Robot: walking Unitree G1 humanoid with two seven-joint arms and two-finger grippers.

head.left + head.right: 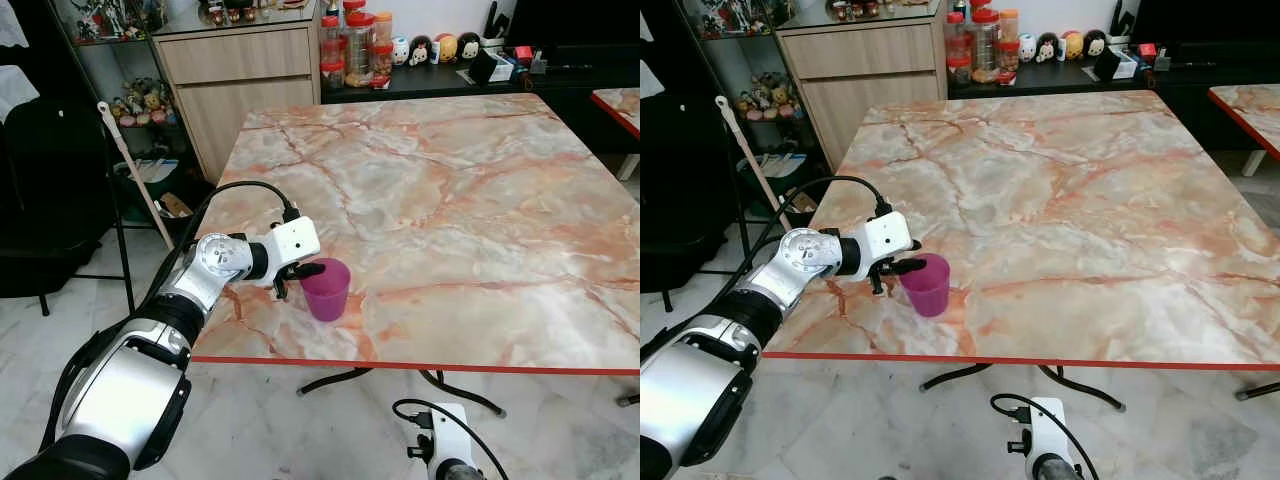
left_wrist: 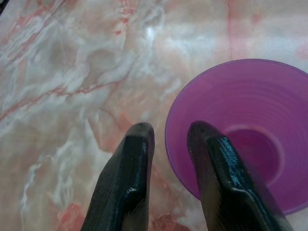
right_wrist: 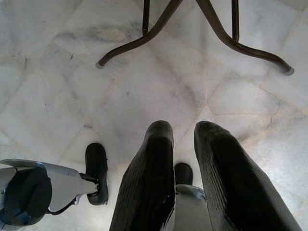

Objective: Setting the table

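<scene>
We see the left gripper open around the rim of the upright purple plastic cup, one finger inside, near the front-left edge of the pink marbled table. The right gripper hangs over the floor, fingers slightly parted.

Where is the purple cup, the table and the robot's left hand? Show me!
purple cup [image 1: 326, 292], left eye view, on its side wall.
table [image 1: 470, 190], left eye view, on bare marble top.
left gripper [image 2: 168, 131], left wrist view, between the fingertips.
</scene>
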